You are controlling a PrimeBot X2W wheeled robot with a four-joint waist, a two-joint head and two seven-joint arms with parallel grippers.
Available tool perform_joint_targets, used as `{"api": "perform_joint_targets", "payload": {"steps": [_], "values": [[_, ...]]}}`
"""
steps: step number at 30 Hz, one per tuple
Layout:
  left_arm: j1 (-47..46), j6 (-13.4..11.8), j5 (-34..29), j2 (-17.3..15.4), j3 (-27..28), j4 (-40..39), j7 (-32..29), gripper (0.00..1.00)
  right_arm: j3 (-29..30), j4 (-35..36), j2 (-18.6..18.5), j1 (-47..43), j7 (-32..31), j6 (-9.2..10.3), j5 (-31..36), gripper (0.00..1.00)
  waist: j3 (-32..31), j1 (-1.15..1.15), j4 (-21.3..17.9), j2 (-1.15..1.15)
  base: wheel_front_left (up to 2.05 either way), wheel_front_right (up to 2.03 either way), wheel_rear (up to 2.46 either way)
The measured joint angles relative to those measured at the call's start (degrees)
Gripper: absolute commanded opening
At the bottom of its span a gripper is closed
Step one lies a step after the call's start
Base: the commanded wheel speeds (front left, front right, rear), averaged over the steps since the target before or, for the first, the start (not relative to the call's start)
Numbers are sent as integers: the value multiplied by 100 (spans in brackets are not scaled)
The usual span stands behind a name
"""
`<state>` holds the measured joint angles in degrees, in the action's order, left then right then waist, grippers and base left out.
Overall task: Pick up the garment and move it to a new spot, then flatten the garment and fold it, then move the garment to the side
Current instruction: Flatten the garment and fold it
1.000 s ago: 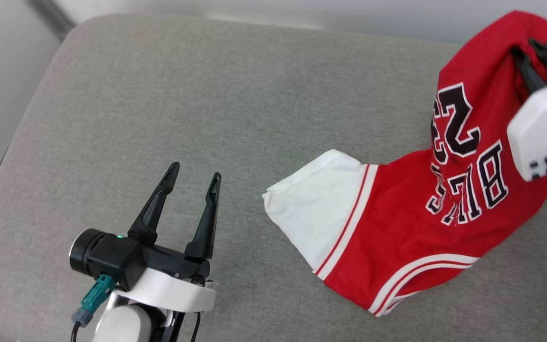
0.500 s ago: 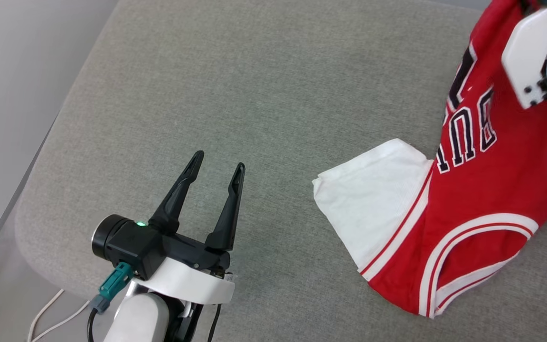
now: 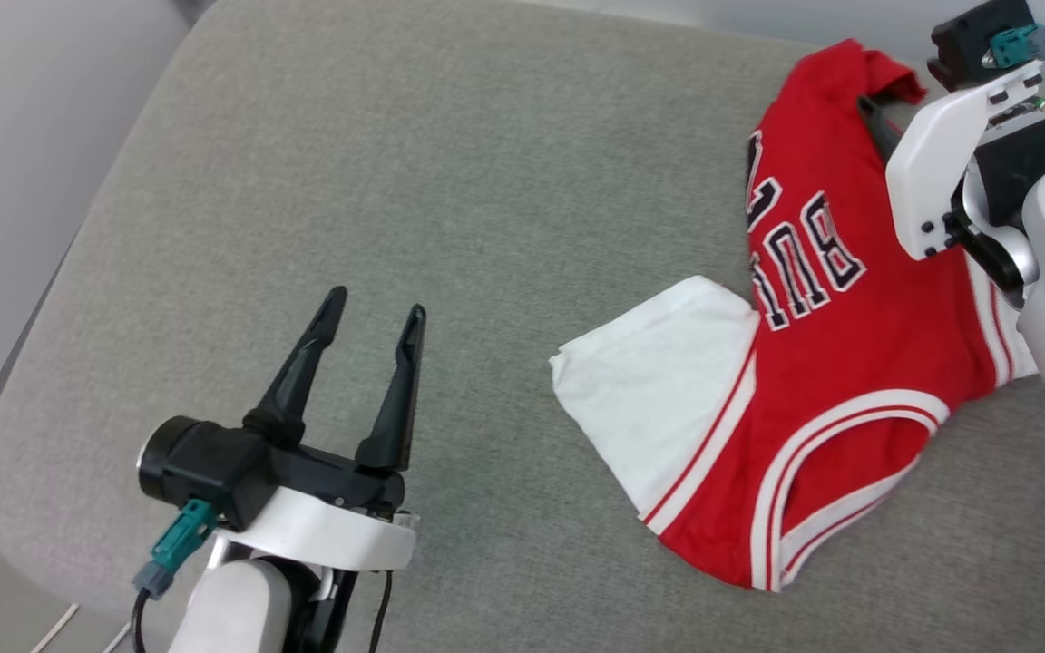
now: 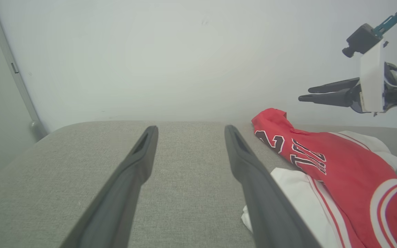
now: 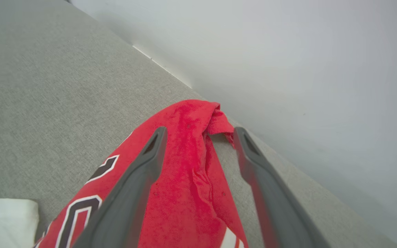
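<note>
The garment (image 3: pixel 831 363), a red jersey with a white sleeve, lies crumpled on the right part of the grey cushion (image 3: pixel 486 181), its black lettering partly showing. My right gripper (image 3: pixel 876 113) hovers open over the garment's far red end, and nothing sits between its fingers. In the right wrist view the red cloth (image 5: pixel 184 179) lies loose below the spread right gripper (image 5: pixel 199 130). The left wrist view has the right gripper (image 4: pixel 305 94) clear above the garment (image 4: pixel 350 168). My left gripper (image 3: pixel 374 305) is open and empty at the lower left, well apart from the white sleeve (image 3: pixel 659 390).
The cushion's rounded left and near edges drop to a pale floor where a white cable (image 3: pixel 55 626) lies. A plain wall (image 4: pixel 150 51) rises right behind the cushion's far edge. Bare cushion spreads between my left gripper and the garment.
My right gripper has opened and let go of the garment, whose raised red end has dropped onto the cushion. The head camera has shifted; my left gripper stays open.
</note>
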<state>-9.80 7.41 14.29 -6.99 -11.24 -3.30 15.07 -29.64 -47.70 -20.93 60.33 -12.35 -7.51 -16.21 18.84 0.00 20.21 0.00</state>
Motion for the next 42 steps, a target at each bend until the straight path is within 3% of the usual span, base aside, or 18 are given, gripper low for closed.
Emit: {"api": "perform_joint_targets", "payload": {"steps": [8, 16, 22, 23, 25, 30, 37, 42], "values": [[114, 0, -4, -3, 407, -66, 0, 100, 577, 616, 29, -483, 1527, 0, -510, 100, -337, 0, -588, 0, 0, 0, 0], [302, 0, 19, 11, 818, -100, 0, 100, 1544, 1894, 63, -1800, 2270, 0, -523, 100, -638, 0, -1226, 0, 0, 0, 0], [398, 0, 119, -10, 861, -83, 0, 100, 2454, 3154, 358, -3176, 2301, 0, -236, 100, -783, -1, -1653, 0, 0, 0, 0], [459, 0, 164, -53, 759, 41, 0, 100, 2908, 3905, 664, -4049, 2269, 0, 56, 100, -821, -1, -1855, 0, 0, 0, 0], [469, 0, 234, -67, 694, 121, 0, 100, 3058, 4186, 864, -4425, 2292, 0, 83, 100, -831, -1, -1924, 0, 0, 0, 0], [579, 0, 279, -172, 508, 349, 0, 100, 3193, 4542, 1152, -5108, 2332, 1, 278, 100, -842, -1, -2059, 0, 0, 0, 0], [536, 0, 311, -308, 293, 442, 0, 100, 3247, 4734, 1287, -5225, 2291, 1, 427, 100, -764, 0, -2259, 0, 0, 0, 0], [-19, 0, 398, -449, -435, 514, -368, 100, 3381, 4879, 1292, -5207, 2100, 1, 514, 100, -592, 0, -2376, 0, 0, 0, 0]]}}
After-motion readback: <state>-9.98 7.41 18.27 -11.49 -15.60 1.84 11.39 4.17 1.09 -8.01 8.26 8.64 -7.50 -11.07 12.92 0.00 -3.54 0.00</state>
